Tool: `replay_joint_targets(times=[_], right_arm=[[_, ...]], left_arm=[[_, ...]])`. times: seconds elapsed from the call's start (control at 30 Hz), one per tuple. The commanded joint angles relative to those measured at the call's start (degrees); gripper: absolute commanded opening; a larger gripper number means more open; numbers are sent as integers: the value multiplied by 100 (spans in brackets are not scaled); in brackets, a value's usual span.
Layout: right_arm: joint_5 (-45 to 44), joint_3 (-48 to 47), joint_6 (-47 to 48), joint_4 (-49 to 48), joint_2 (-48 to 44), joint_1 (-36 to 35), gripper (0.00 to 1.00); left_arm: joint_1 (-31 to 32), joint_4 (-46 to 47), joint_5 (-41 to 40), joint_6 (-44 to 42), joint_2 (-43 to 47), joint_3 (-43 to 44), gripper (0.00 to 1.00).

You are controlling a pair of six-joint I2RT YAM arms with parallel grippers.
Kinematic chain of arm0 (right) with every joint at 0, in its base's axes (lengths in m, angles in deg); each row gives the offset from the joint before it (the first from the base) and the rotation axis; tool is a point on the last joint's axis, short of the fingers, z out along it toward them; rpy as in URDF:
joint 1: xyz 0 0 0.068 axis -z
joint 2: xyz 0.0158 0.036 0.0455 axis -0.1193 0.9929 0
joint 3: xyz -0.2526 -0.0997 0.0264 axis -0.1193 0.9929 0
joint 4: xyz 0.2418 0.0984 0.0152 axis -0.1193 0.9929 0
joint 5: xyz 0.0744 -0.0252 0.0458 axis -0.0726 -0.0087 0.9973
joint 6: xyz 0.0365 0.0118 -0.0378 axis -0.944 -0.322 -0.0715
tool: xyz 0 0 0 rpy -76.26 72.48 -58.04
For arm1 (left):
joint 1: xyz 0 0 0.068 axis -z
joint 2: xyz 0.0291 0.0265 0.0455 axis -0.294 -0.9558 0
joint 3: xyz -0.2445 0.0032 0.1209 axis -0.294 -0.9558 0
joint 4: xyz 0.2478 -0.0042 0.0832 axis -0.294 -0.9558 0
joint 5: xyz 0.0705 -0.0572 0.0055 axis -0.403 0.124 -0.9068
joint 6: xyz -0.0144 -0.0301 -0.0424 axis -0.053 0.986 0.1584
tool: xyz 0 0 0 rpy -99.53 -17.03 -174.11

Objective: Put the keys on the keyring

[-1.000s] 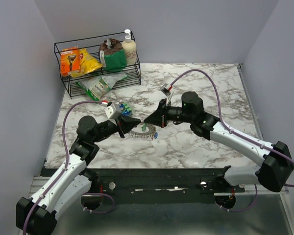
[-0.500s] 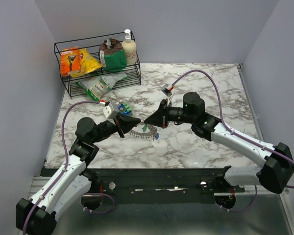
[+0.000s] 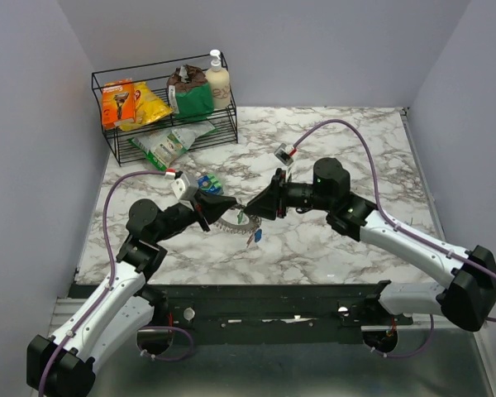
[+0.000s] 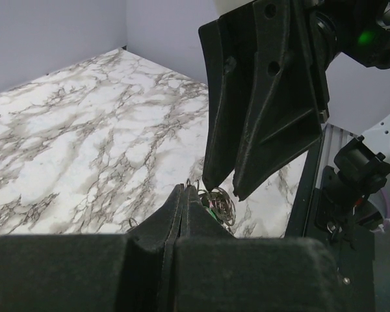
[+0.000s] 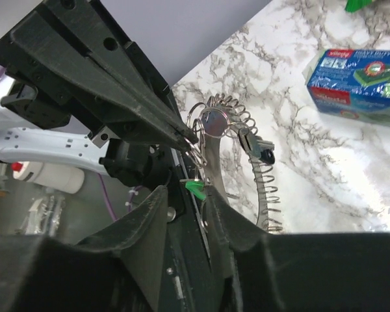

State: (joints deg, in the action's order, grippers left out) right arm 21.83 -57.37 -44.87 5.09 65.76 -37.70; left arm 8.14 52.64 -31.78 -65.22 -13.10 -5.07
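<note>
The keyring (image 3: 229,222), a curved metal band with a coiled spring and small wire rings, is held well above the marble between both grippers. My left gripper (image 3: 233,203) is shut on one of its wire rings, as the left wrist view (image 4: 184,190) and right wrist view (image 5: 187,135) show. My right gripper (image 3: 250,209) faces it, jaws slightly apart (image 5: 185,195), with a green-headed key (image 5: 195,189) in the gap. A blue-headed key (image 3: 255,236) hangs below the ring. The ring's coil (image 5: 265,195) curves down to the right. No red-headed key is visible.
A blue sponge pack (image 3: 207,181) lies just behind the left gripper and also shows in the right wrist view (image 5: 357,83). A black wire rack (image 3: 165,107) with packets and a bottle stands at the back left. The table's front edge (image 3: 256,285) is close below.
The right gripper has pulled back a little to the right. The keyring has shifted and the blue-headed key now hangs lower. The left gripper stays shut.
</note>
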Motion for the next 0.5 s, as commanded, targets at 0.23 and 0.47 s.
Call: replay_joint_targets(times=[0.23, 0.47], right_arm=[[-214, 246, 723, -157, -638, -27, 63], [295, 342, 1321, -482, -717, -36, 68]], left_arm=[[-10, 619, 145, 105, 2, -46, 0], [-10, 1067, 620, 298, -33, -81, 0]])
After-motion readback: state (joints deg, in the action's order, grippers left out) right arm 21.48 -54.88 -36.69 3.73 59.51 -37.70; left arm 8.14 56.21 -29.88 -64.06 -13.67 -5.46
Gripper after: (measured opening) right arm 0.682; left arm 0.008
